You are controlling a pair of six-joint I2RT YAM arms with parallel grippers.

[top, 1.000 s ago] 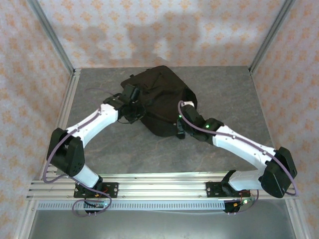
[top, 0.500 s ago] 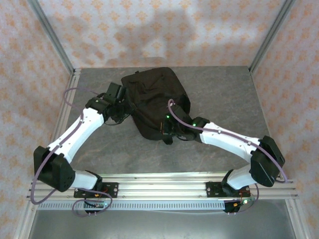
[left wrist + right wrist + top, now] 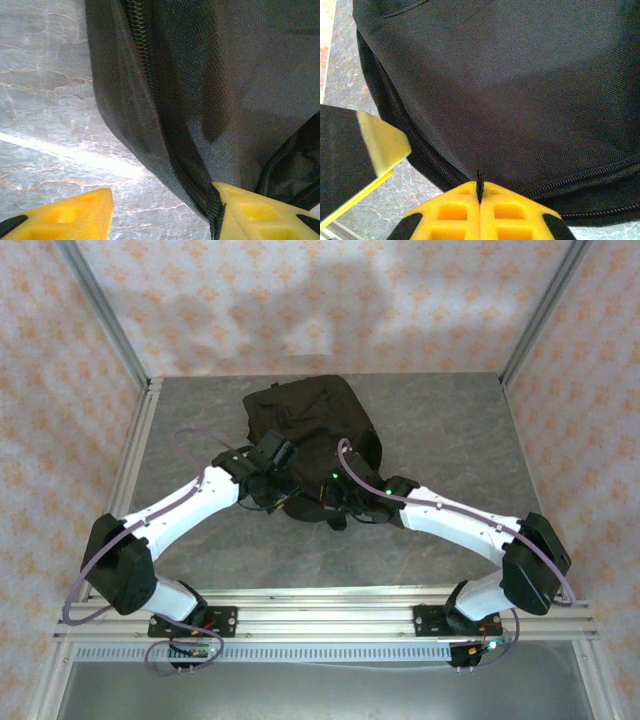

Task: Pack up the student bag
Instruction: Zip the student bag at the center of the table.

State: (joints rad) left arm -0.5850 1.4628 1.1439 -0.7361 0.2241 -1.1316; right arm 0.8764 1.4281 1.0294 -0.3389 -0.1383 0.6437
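Right end effector tight on student bag tab

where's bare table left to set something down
Bare table right of the bag, to the right post; a narrower patch left of it, by the left rail. Crowded at the bag's near edge, where the left tool and right tool meet.

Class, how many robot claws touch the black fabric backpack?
2: left claw open at the near-left edge of the black fabric backpack; right claw shut on its thin black tab.
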